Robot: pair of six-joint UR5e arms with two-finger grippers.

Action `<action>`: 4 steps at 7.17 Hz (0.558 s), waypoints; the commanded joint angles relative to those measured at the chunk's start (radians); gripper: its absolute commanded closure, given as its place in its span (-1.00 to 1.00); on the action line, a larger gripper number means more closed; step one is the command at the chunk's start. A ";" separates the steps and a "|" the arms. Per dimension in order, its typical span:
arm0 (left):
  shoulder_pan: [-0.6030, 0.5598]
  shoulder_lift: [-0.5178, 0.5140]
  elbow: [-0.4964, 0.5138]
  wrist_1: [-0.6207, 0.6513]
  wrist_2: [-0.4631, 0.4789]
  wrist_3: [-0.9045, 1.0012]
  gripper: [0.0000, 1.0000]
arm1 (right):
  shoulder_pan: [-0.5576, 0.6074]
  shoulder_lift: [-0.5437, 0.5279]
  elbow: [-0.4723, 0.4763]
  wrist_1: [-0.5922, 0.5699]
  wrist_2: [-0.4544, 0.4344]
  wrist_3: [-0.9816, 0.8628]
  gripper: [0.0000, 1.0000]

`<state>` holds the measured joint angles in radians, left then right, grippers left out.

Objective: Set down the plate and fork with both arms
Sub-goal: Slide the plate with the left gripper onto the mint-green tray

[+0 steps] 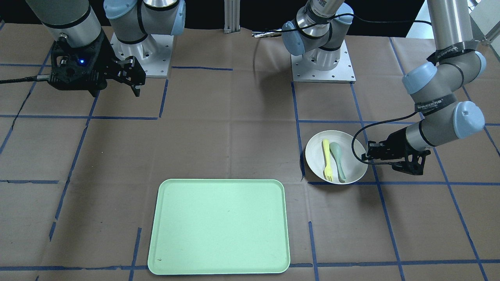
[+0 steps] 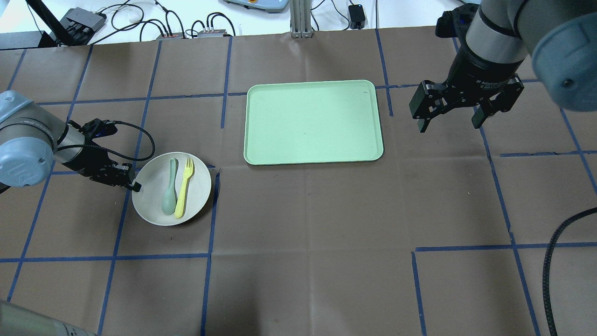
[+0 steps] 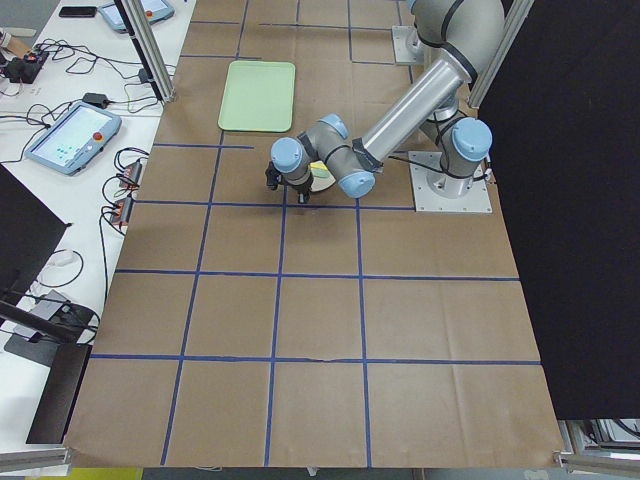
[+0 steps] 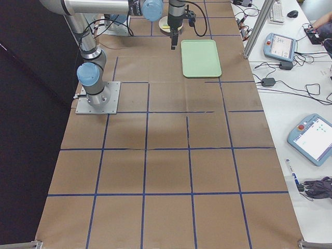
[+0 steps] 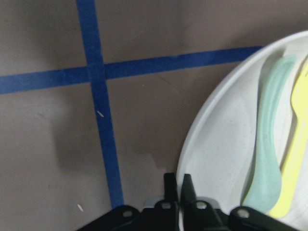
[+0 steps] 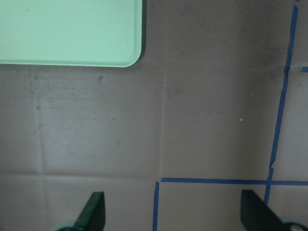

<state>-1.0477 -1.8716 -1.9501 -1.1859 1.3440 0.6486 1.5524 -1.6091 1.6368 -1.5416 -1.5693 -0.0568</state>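
The off-white plate is held just above the table, left of the tray in the overhead view. The pale-yellow fork and a grey-green spoon lie side by side in it. My left gripper is low at the plate's outer rim and shut on it. In the left wrist view the plate's rim runs between the two closed fingertips. My right gripper is open and empty. It hangs above the table beside the tray's right edge. Both gripper fingers show wide apart in the right wrist view.
The mint-green tray lies flat at the table's middle with nothing on it, and its corner shows in the right wrist view. Brown paper with blue tape lines covers the table. Both arm bases stand at the robot's side.
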 commanded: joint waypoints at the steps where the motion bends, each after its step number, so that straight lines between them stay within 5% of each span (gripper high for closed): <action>1: -0.032 0.026 0.023 -0.033 -0.076 -0.068 1.00 | 0.000 0.000 0.000 0.000 0.000 0.000 -1.00; 4: -0.277 -0.050 0.216 -0.035 -0.082 -0.202 1.00 | 0.000 0.000 0.000 0.001 0.000 0.000 -1.00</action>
<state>-1.2266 -1.8770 -1.8235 -1.2187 1.2654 0.4919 1.5524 -1.6091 1.6367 -1.5407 -1.5693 -0.0568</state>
